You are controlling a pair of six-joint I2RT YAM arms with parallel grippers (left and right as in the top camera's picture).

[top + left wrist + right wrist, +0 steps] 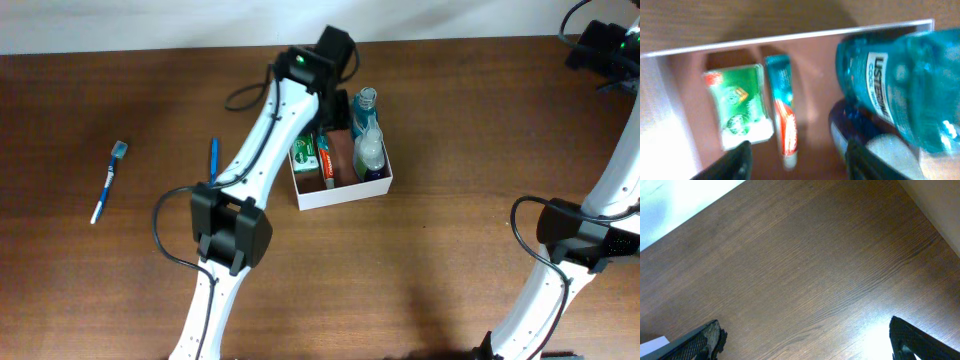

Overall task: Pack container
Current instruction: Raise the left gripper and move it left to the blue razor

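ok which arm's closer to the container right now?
Left. The left arm ends directly above the container, jaws open over its contents. The right arm ends far off at the table's far right corner, jaws over bare wood.

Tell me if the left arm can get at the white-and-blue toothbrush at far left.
Probably yes. The toothbrush lies alone on bare table, on that arm's side. The left gripper hangs open and empty over the container, free to swing across, though the stretch looks long.

Left gripper (797,164) agape (right gripper (807,342) likewise)
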